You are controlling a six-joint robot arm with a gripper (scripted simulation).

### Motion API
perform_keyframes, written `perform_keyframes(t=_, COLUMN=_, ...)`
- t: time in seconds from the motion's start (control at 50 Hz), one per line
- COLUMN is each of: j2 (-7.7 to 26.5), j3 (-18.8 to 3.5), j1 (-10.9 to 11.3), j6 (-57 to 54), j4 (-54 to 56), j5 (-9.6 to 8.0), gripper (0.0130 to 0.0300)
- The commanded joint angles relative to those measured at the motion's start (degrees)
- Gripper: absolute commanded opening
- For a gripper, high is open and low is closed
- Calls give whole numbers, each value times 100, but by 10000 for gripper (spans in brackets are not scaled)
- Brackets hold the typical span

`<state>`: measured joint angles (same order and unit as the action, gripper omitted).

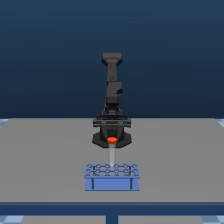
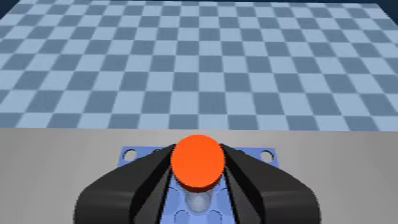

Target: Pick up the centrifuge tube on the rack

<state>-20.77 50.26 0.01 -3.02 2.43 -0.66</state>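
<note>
Centrifuge tube hangs upright between the gripper and the rack, its round orange-red cap tucked up in the dark gripper and its pale slim body reaching down to the rack's top. Whether the tapered tip is still seated in a hole or just above it cannot be told from the exterior view. In the wrist view the cap fills the gap between the two black fingers, which press in on it from both sides, so the jaws are clamped on the cap itself. The pale body shows beneath the cap, over the light-blue rack with its round holes.

The rack sits on the grey table, near its front edge in the exterior view, with dark upright posts on its front face. The black arm rises behind the gripper. A blue checkered floor lies beyond the table's far edge.
</note>
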Motion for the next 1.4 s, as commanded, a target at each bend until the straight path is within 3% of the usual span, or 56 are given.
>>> perform_keyframes(t=0.02, j2=-9, j3=-10, j1=0, j6=242, j4=-184, j5=-18, gripper=130)
perform_keyframes(t=0.38, j2=-38, j3=-42, j1=0, j6=610, j4=-552, j5=-80, gripper=130)
perform_keyframes(t=1.02, j2=-116, j3=-131, j1=0, j6=328, j4=-270, j5=-245, gripper=130)
perform_keyframes(t=1.22, j2=-168, j3=-196, j1=0, j6=349, j4=-291, j5=-363, gripper=130)
perform_keyframes(t=1.4, j2=-265, j3=-331, j1=0, j6=328, j4=-270, j5=-595, gripper=130)
